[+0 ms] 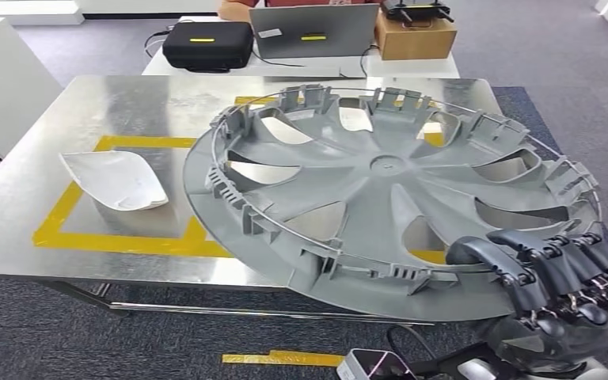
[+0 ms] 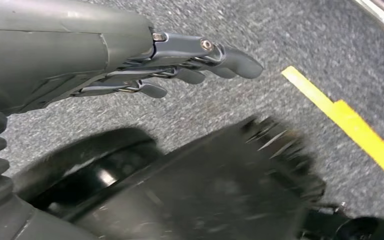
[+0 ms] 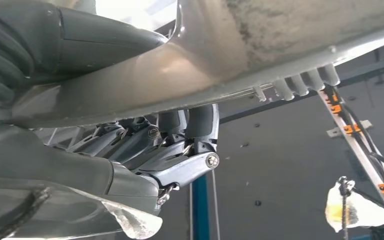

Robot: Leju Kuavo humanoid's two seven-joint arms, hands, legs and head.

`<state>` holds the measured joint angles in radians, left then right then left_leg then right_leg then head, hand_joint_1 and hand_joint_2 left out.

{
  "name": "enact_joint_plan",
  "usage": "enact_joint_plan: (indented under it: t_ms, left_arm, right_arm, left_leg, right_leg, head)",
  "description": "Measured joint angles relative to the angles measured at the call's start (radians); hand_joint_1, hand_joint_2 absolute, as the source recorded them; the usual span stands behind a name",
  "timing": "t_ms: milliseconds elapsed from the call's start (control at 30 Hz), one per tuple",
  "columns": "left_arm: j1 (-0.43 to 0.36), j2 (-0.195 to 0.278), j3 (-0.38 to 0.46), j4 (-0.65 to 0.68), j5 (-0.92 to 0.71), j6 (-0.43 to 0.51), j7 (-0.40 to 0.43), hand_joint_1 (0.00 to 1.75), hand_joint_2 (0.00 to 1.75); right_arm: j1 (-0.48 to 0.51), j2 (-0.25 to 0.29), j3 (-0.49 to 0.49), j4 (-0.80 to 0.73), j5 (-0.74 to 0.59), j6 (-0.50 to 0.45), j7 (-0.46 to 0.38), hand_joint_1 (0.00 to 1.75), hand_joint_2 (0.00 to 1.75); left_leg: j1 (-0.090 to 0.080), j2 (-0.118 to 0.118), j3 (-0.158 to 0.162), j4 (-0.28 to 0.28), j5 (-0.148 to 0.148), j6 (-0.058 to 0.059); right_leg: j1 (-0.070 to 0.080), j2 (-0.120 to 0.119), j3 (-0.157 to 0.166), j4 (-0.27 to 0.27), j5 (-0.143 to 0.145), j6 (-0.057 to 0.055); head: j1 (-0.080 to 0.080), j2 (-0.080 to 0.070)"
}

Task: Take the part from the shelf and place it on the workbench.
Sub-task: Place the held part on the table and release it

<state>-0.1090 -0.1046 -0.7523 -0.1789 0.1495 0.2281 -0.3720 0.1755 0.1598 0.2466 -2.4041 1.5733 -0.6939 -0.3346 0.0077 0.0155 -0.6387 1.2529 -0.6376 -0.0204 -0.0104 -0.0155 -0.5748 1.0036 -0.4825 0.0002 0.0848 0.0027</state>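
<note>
Gripping the grey wheel cover (image 1: 388, 198) by its near rim, my right hand (image 1: 558, 273) carries it tilted above the tabletop (image 1: 87, 111); left hand (image 2: 180, 65) hangs loosely spread. Next, I lower it flat.

One grey wheel cover (image 1: 388, 190) and one white moulded part (image 1: 115, 179) on a single steel workbench (image 1: 87, 103) — beyond it, one laptop (image 1: 313, 30), one black case (image 1: 207, 43), one cardboard box (image 1: 416, 37).

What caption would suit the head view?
Robot's right hand holds a large grey plastic wheel cover over a metal workbench beside a white curved part.
</note>
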Motion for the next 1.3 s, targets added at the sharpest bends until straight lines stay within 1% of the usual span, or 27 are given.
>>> enact_joint_plan:
  t_ms: [33,67,100,133,167,200,233,267,333,367,500,633,1000,1167,1233,1300]
  left_arm:
    - [0.002,0.0,0.0,0.0,0.0,0.0,0.0,0.0,1.75]
    - [0.004,0.0,0.0,0.0,0.0,0.0,0.001,0.0,1.75]
    - [0.004,0.0,0.0,0.0,0.0,0.0,0.001,0.0,1.75]
    - [0.004,0.001,0.0,0.0,0.0,0.0,0.002,0.0,1.75]
    - [0.003,0.002,0.0,0.0,0.0,0.0,0.002,0.0,1.75]
    - [0.002,0.003,0.0,0.0,0.0,0.0,0.002,0.0,1.75]
    - [0.001,0.002,0.0,0.0,0.0,0.0,0.002,0.0,1.75]
    - [0.001,0.002,0.0,0.0,0.0,0.0,0.003,0.0,1.75]
    - [0.001,0.001,0.0,0.0,0.0,0.0,0.003,0.0,1.75]
    - [0.002,0.001,0.0,0.0,0.0,0.0,0.003,0.0,1.75]
    - [0.001,0.0,0.0,0.0,0.0,0.0,0.003,0.0,1.75]
    - [0.0,0.0,0.0,0.0,0.0,0.0,0.003,0.0,1.75]
    - [0.0,0.0,0.0,0.0,0.0,0.001,0.003,0.0,1.75]
    - [0.0,0.0,0.0,0.0,-0.004,-0.001,0.003,0.0,1.75]
    - [0.0,0.0,0.0,0.0,-0.003,-0.004,0.003,0.0,1.75]
    - [0.0,0.0,0.0,0.0,0.006,-0.006,0.003,0.0,1.75]
  right_arm:
    - [0.0,0.0,-0.002,0.0,0.0,0.0,-0.001,1.75,1.75]
    - [0.0,0.0,-0.003,0.0,0.0,0.0,-0.002,1.75,1.75]
    - [0.0,0.0,-0.004,0.0,0.0,0.0,-0.003,1.75,1.75]
    - [0.0,0.0,-0.005,0.0,0.0,0.0,-0.004,1.75,1.75]
    - [0.0,0.0,-0.006,0.0,0.0,0.0,-0.006,1.75,1.75]
    - [0.0,0.0,-0.007,0.0,0.0,0.0,-0.006,1.75,1.75]
    - [0.0,0.0,-0.007,0.0,0.0,0.0,-0.007,1.75,1.75]
    - [0.001,0.0,-0.007,0.0,0.0,0.0,-0.007,1.75,1.75]
    - [0.001,0.0,-0.008,0.0,0.0,0.0,-0.008,1.75,1.75]
    - [0.002,0.0,-0.008,0.0,0.0,0.0,-0.008,1.75,1.75]
    - [0.001,0.0,-0.008,0.0,0.0,0.0,-0.008,1.75,1.75]
    - [0.001,0.0,-0.008,0.0,0.0,0.0,-0.01,1.75,1.75]
    - [0.0,0.006,-0.013,0.0,0.0,0.0,-0.018,1.75,1.75]
    - [0.002,0.018,-0.019,0.001,-0.006,0.0,-0.045,1.75,1.75]
    - [0.003,0.021,-0.022,0.009,-0.003,0.0,-0.027,1.75,1.75]
    - [0.0,0.016,-0.025,0.027,-0.002,0.0,0.019,1.75,1.75]
  left_leg:
    - [0.0,-0.004,-0.019,0.037,-0.005,0.001]
    - [0.0,-0.005,-0.022,0.035,0.011,0.004]
    - [-0.001,-0.006,-0.005,-0.008,0.046,0.008]
    - [-0.002,-0.008,0.022,-0.076,0.087,0.015]
    - [-0.004,-0.01,0.051,-0.143,0.119,0.023]
    - [-0.005,-0.013,0.074,-0.199,0.14,0.028]
    - [-0.006,-0.016,0.086,-0.232,0.148,0.029]
    - [-0.006,-0.017,0.088,-0.243,0.146,0.025]
    - [-0.007,-0.018,0.086,-0.249,0.148,0.019]
    - [-0.008,-0.018,0.086,-0.249,0.148,0.019]
    - [-0.011,-0.018,0.085,-0.248,0.149,0.024]
    - [-0.012,-0.018,0.085,-0.247,0.15,0.028]
    - [-0.011,-0.018,0.085,-0.247,0.151,0.03]
    - [-0.01,-0.018,0.085,-0.247,0.151,0.03]
    - [-0.01,-0.018,0.085,-0.247,0.151,0.029]
    - [-0.01,-0.018,0.084,-0.248,0.151,0.029]
  right_leg:
    - [0.001,0.007,0.001,0.0,0.0,-0.001]
    - [0.003,0.014,0.002,0.001,0.0,-0.001]
    - [0.004,0.02,0.004,0.001,0.0,-0.001]
    - [0.005,0.025,0.006,0.001,-0.001,-0.001]
    - [0.007,0.029,0.007,0.002,-0.001,0.0]
    - [0.009,0.032,0.006,0.003,-0.002,0.002]
    - [0.01,0.033,0.004,0.006,-0.003,0.003]
    - [0.012,0.034,0.0,0.008,-0.004,0.003]
    - [0.01,0.033,-0.004,0.008,-0.004,0.001]
    - [0.009,0.032,-0.003,0.006,-0.002,0.002]
    - [0.007,0.032,0.0,-0.001,0.004,0.011]
    - [0.005,0.032,0.0,-0.003,0.006,0.015]
    - [0.007,0.032,-0.001,-0.002,0.007,0.016]
    - [0.007,0.032,-0.002,0.0,0.007,0.015]
    - [0.007,0.032,-0.002,0.0,0.007,0.015]
    - [0.007,0.032,-0.002,0.0,0.006,0.015]
  head:
    - [0.0,0.0]
    - [0.0,0.0]
    - [0.0,0.0]
    - [0.0,0.0]
    - [0.0,0.0]
    - [0.0,0.0]
    - [0.001,0.0]
    - [0.002,0.0]
    - [0.003,0.0]
    - [0.002,0.0]
    - [0.002,0.0]
    - [0.002,0.0]
    - [0.002,0.0]
    - [0.002,0.0]
    - [0.002,0.0]
    - [0.002,0.0]
